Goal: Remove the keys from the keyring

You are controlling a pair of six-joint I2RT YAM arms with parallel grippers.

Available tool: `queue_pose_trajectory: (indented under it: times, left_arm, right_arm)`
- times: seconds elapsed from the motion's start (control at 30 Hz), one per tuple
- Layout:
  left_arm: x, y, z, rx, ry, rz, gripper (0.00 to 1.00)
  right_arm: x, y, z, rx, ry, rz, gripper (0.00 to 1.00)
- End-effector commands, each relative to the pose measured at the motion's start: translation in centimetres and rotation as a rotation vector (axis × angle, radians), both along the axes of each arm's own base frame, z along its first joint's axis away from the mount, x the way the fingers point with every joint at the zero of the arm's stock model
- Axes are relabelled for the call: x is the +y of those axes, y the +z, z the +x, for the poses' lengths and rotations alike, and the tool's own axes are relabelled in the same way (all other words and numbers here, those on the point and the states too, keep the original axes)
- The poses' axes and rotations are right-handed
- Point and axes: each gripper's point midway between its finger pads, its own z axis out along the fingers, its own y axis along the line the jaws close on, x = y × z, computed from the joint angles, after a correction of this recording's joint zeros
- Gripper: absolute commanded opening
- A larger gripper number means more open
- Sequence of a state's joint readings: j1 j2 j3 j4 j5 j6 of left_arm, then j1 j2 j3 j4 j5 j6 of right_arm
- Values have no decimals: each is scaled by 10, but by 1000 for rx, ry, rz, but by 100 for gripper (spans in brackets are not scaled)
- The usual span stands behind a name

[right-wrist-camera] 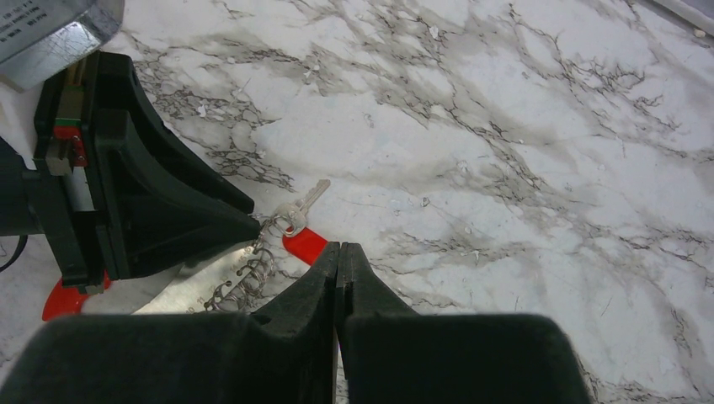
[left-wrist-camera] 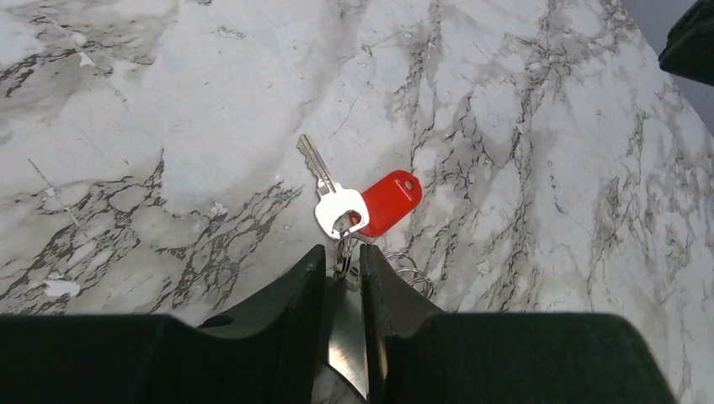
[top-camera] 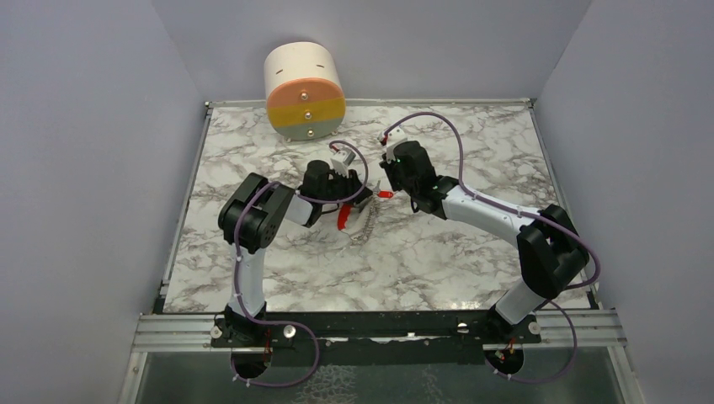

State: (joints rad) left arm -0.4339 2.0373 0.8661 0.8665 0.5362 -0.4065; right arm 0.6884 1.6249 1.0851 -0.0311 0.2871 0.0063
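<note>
A silver key (left-wrist-camera: pixel 330 195) and a red tag (left-wrist-camera: pixel 389 202) lie on the marble, both hanging from a small keyring (left-wrist-camera: pixel 343 251). The keyring stands edge-on between the narrow jaws of my left gripper (left-wrist-camera: pixel 343 257), which are closing on it. In the right wrist view the key (right-wrist-camera: pixel 299 210) and the red tag (right-wrist-camera: pixel 305 244) sit just ahead of my right gripper (right-wrist-camera: pixel 338 248). It is shut, and its tips are held well above the tag. From above, the left gripper (top-camera: pixel 360 192) and the right gripper (top-camera: pixel 387 193) meet nose to nose mid-table.
A chain of spare wire rings (right-wrist-camera: pixel 244 282) trails from the keyring over a flat metal plate (right-wrist-camera: pixel 181 295) with a red end (right-wrist-camera: pixel 63 299), under the left gripper. A cream, orange and yellow cylinder (top-camera: pixel 305 91) stands at the back edge. Grey walls enclose the table (top-camera: pixel 471 252).
</note>
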Motion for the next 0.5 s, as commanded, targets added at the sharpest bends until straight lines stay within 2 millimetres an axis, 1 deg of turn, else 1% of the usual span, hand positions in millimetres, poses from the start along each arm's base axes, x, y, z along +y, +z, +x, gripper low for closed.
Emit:
queue_pose_trajectory:
  times: [0.0, 0.17, 0.27, 0.4, 0.43, 0.47]
  left_arm:
    - [-14, 2, -2, -12, -48, -25, 24]
    - [-15, 2, 0, -18, -43, -25, 24]
    - [-15, 2, 2, -22, -37, -24, 21]
    - [-15, 2, 8, -33, -16, -21, 12]
    - [-14, 3, 10, -39, -4, -22, 8]
    - [-14, 4, 12, -45, 8, -24, 1]
  right_arm:
    - [-2, 10, -3, -22, -14, 12, 1]
    - [-4, 8, -3, -22, -18, 6, 1]
    - [-5, 9, -4, -23, -21, 7, 1]
    - [-5, 12, -4, -29, -24, 12, 1]
    - [-6, 13, -4, -31, -26, 13, 1]
    - [-7, 13, -5, -33, -28, 13, 1]
